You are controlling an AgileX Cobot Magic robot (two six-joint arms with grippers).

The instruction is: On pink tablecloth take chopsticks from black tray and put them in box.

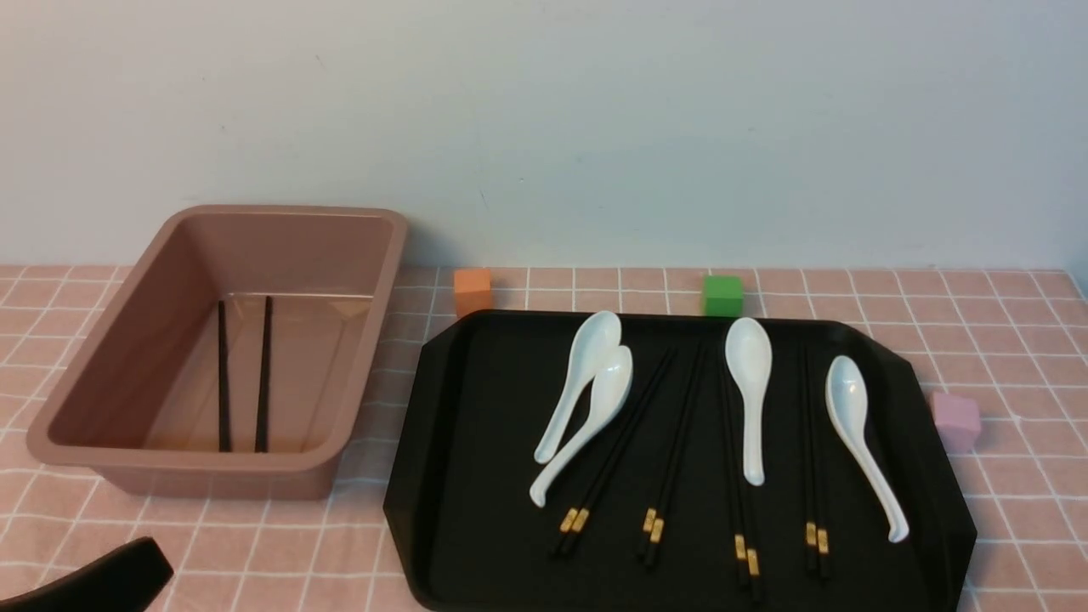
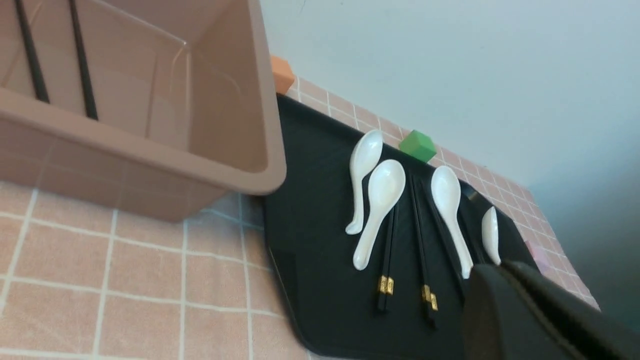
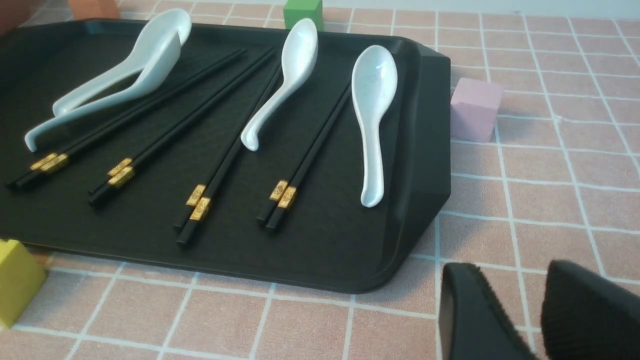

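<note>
On the pink tablecloth (image 1: 1003,340) lies the black tray (image 1: 476,425) with several pairs of black chopsticks (image 1: 671,459), gold bands toward me. One more pair of chopsticks (image 1: 223,374) lies inside the box (image 1: 212,466) to the tray's left. My left gripper (image 1: 127,569) is raised at the near left, in front of the box. In the left wrist view the left gripper (image 2: 500,270) is shut and empty. My right gripper (image 3: 510,280) stands open over bare cloth, off the tray's (image 3: 325,245) near right corner and apart from the chopsticks (image 3: 310,150).
Several white spoons (image 1: 748,374) lie among the chopsticks on the tray. An orange cube (image 1: 473,291) and a green cube (image 1: 722,295) stand behind the tray and a pink cube (image 1: 955,418) at its right. A yellow cube (image 3: 15,280) sits by its near edge. A wall closes the back.
</note>
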